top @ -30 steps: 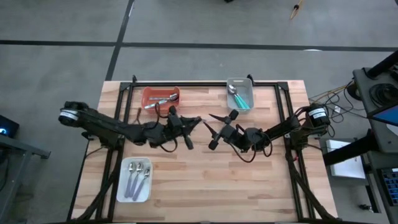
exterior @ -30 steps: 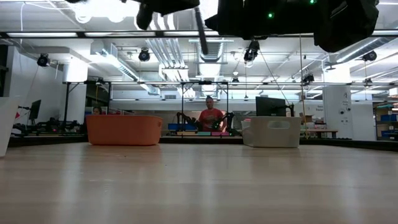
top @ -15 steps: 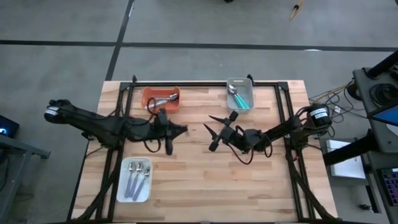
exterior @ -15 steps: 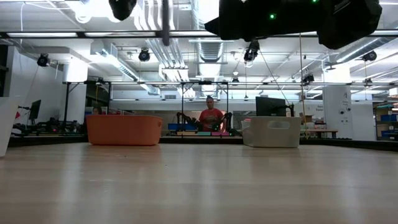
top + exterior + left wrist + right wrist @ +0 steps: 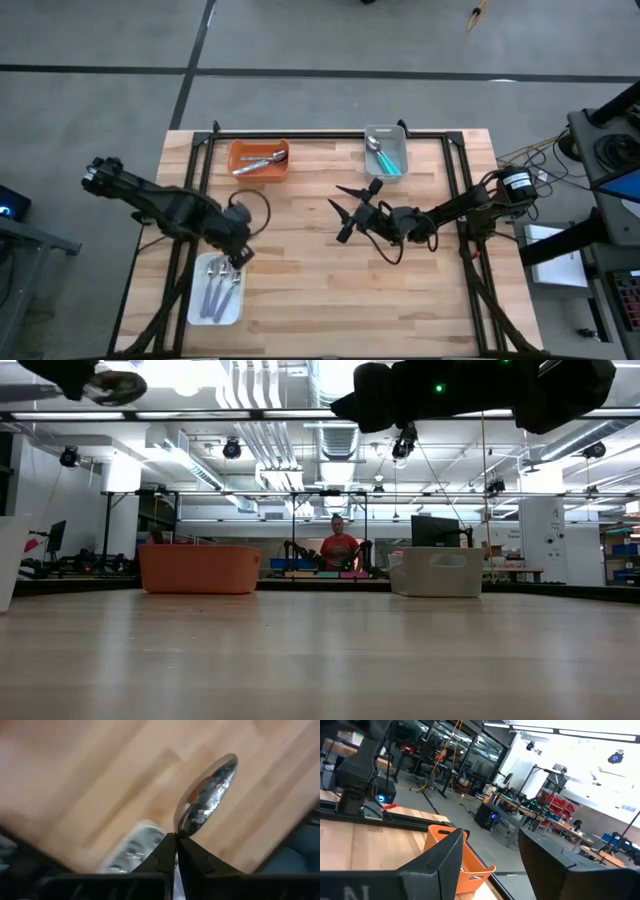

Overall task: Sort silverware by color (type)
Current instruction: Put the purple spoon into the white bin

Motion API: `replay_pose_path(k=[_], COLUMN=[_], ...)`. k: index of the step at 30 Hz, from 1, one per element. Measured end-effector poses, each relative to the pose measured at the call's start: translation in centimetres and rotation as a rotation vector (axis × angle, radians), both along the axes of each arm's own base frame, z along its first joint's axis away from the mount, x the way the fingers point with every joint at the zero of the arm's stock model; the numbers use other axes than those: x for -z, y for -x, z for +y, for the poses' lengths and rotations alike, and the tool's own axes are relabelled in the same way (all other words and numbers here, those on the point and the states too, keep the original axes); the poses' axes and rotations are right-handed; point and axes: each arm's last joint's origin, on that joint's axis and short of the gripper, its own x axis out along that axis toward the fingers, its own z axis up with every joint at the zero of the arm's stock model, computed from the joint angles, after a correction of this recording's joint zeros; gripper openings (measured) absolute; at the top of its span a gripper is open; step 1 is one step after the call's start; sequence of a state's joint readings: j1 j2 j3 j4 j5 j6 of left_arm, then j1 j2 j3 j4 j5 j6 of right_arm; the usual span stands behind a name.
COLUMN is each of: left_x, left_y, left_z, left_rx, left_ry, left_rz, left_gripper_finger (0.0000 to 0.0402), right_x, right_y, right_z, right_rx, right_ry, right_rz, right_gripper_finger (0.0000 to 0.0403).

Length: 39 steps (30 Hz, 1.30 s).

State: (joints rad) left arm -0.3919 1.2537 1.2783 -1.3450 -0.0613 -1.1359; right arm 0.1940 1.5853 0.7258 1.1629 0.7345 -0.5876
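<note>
My left gripper (image 5: 238,258) hovers over the far right corner of the white tray (image 5: 194,300) and is shut on a spoon. The spoon's shiny bowl (image 5: 207,800) sticks out beside the fingertips, and its handle is hidden behind the fingers. In the low view the bowl (image 5: 115,387) shows high above the table. Lavender-handled spoons (image 5: 216,288) lie in the white tray. Pale spoons (image 5: 258,161) lie in the orange tray (image 5: 240,150), teal ones (image 5: 390,162) in the grey tray (image 5: 400,140). My right gripper (image 5: 341,212) waits open over the table's middle. My left gripper pinches the spoon at its neck (image 5: 179,831), just behind the bowl, between the two fingertips (image 5: 165,845). The spoon lies about level across the line of the fingers, bowl to one side. It is lifted clear of the table and the tray.
The orange tray (image 5: 200,568) and grey tray (image 5: 437,571) stand at the far edge, the white one near the left front. Bare wood lies between them. A black frame (image 5: 330,133) runs round the table. A person (image 5: 340,548) sits far behind in the room.
My left gripper has swung from the table's middle toward the near left, ending above the white tray, and has carried the spoon with it, held high. My right gripper has stayed in place, open.
</note>
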Motion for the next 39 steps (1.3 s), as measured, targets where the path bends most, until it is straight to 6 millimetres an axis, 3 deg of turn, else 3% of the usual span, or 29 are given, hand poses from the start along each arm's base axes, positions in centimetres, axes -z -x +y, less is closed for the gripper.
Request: replay_pose_path(k=[5,14,21,30,39], left_x=[1.2,6.1,6.5,5.5,4.8], left_y=[0.5,3.3,3.6,1.0,-4.0], left_z=[-2.0,-3.1,-3.0,-4.2,-6.8], left_rx=[0.0,-0.173,-0.122,-0.069,0.028], left_ry=[0.093,0.177,0.159,-0.015,-0.171], left_rz=[-0.067,-0.058,-0.081,-0.225,-0.306], left_gripper_finger=[0.0,0.0,0.0,0.0,0.0], right_x=[0.0,0.5,0.5,0.5,-0.3], right_y=[0.0,-0.1,-0.1,0.1,1.4], right_z=[0.0,0.0,-0.1,0.0,1.9], right_rx=[0.006,0.022,0.028,0.062,0.053], right_ry=[0.022,0.02,0.005,-0.009,-0.107], right_rz=[0.021,0.066,0.062,0.06,0.09], right_gripper_finger=[0.0183,0.0183,0.0183,0.0183,0.0179])
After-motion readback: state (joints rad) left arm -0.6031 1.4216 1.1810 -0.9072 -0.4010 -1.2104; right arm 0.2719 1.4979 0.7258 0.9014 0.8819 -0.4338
